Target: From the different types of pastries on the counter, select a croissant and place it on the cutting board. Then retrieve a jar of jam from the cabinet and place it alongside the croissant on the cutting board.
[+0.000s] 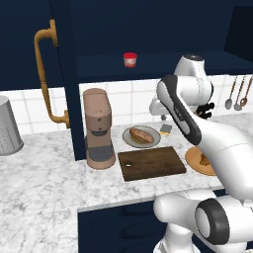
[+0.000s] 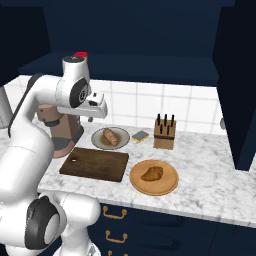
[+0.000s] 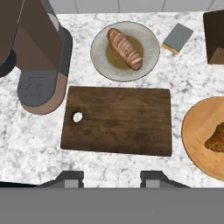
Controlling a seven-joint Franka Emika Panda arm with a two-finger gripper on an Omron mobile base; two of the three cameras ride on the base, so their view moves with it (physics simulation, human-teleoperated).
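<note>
gripper point(image 3: 111, 177): jaws partly spread, nothing between the tips; hangs above the near edge of the cutting board point(image 3: 117, 120), looking straight down
cutting board: bare, hole at the middle of the side toward the coffee machine point(image 3: 37, 52); lies flat on the counter point(image 1: 44, 173)
croissant point(image 2: 152, 173): on the round wooden plate point(image 2: 170, 187), just beside the board; not yet moved
handling, croissant: judged light, soft, flaky; crushes easily; take it across the thick middle, gentle squeeze
bread roll point(image 3: 125, 48): on grey plate point(image 3: 98, 54) behind the board; wrong pastry, leave it
jar of jam point(image 1: 130, 60): on the cabinet shelf, above and behind the coffee machine; judged stiff, smooth, slippery; grip the body below the red lid
cabinet door point(image 1: 62, 74): swung open, edge stands out beside the coffee machine
open room: board top free for both items; sponge point(image 2: 140, 135) and knife block point(image 2: 165, 132) sit back near the wall; reach to jar goes tight past machine and door edge
</note>
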